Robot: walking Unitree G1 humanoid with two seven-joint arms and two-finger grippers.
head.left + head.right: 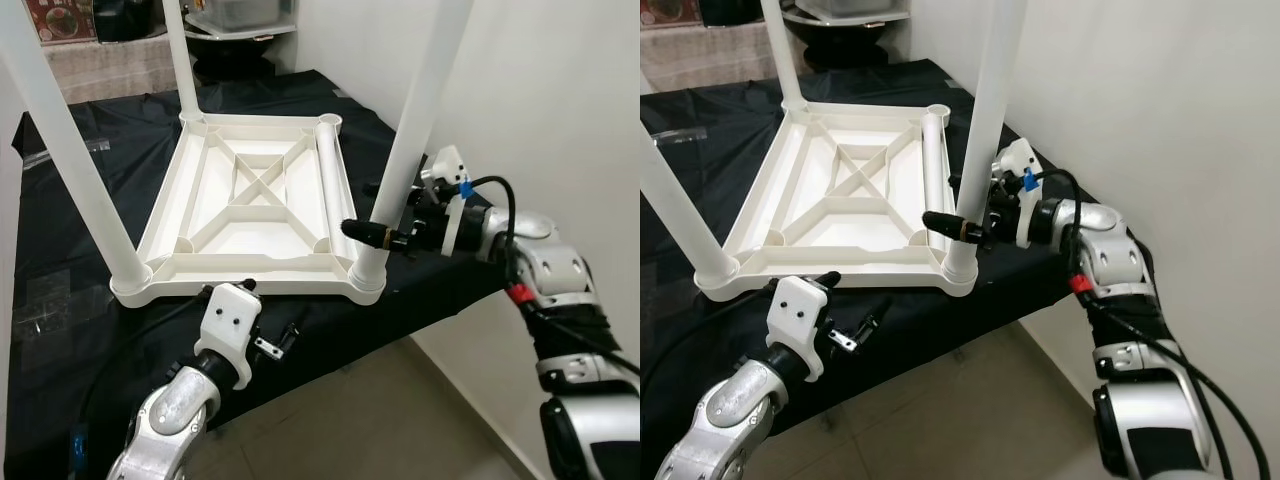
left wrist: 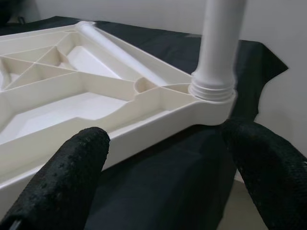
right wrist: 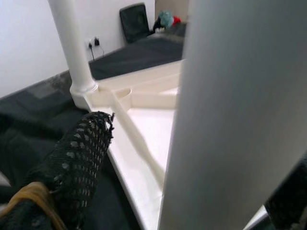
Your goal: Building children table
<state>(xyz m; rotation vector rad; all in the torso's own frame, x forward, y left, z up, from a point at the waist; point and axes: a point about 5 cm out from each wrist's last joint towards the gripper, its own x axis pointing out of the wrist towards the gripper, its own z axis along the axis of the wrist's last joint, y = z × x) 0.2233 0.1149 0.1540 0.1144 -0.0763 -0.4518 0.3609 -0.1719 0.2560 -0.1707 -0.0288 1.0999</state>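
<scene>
- The upturned table top (image 1: 250, 200) lies on the black-draped bench (image 1: 90, 160); three legs stand in corners, a fourth leg (image 1: 331, 185) lies inside.
- The right tool (image 1: 385, 232) straddles the near-right leg (image 1: 415, 130), fingers apart; keep that leg upright while turning it home.
- The left tool (image 2: 163, 167) gapes wide, empty, near the rim.

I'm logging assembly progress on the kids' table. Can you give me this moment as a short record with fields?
surface: black cloth
tabletop: white tabletop, upside down, ribs up
legs standing: three upright in corner sockets
loose leg: fourth leg lying inside the tabletop along its right side
empty socket: far right corner
right gripper: right gripper around the near right leg, low on it; contact cannot be told
left gripper: left gripper open, by the near edge, holding nothing
</scene>
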